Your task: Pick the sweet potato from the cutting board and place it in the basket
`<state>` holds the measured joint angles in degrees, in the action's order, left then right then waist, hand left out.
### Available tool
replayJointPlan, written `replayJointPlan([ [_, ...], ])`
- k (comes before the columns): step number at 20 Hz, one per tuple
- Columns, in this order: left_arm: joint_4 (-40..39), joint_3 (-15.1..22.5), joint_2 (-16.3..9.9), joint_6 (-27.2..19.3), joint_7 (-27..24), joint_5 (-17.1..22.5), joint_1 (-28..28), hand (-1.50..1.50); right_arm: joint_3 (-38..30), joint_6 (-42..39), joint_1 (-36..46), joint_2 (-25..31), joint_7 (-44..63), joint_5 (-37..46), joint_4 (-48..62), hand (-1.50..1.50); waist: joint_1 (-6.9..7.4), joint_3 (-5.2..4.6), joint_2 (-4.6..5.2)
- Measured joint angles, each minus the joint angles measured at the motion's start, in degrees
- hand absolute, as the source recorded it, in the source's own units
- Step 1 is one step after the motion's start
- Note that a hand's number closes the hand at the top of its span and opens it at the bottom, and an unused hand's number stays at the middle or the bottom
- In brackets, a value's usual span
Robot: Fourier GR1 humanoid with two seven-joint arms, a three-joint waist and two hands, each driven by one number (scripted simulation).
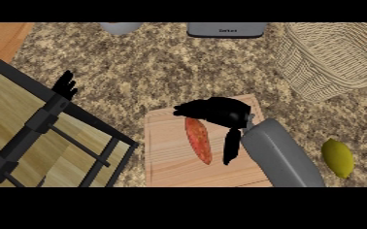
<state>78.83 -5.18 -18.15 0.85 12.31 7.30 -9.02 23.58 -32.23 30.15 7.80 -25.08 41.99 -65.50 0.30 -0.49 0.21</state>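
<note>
Right hand [215, 110] hovers over the sweet potato [198, 139] on the cutting board [168, 167], fingers seemingly apart; firm, light, best grasped mid-length.

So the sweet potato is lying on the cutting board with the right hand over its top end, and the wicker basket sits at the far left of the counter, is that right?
Not quite. The head view shows the wicker basket at the far right of the counter, not the left. The rest holds: the sweet potato lies on the cutting board, with the right hand over its top end.
</note>
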Motion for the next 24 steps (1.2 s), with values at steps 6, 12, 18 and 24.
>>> replayJointPlan([
  [6,-0.7,-1.1,0.0,0.9,0.3,-0.2,-0.6,0.0,0.9,3.2,-1.0,-1.2,-1.5,4.4,1.6,1.5,0.05,-0.06,0.06],
  [12,-0.5,-1.3,0.7,0.8,0.5,-0.9,-0.7,0.0,3.4,7.0,0.2,-1.9,-5.3,9.4,4.7,1.5,0.26,-0.05,-0.11],
  [18,-0.1,-1.3,1.6,0.6,-0.1,-1.8,-0.2,0.0,4.5,8.1,-0.9,-3.6,-5.1,12.8,4.1,1.5,0.04,-0.08,-0.32],
  [24,0.3,-2.5,1.7,0.1,-0.4,-1.9,1.6,0.0,5.0,10.1,-11.3,3.7,-7.8,13.7,-5.2,1.5,-1.76,0.06,-0.99],
])
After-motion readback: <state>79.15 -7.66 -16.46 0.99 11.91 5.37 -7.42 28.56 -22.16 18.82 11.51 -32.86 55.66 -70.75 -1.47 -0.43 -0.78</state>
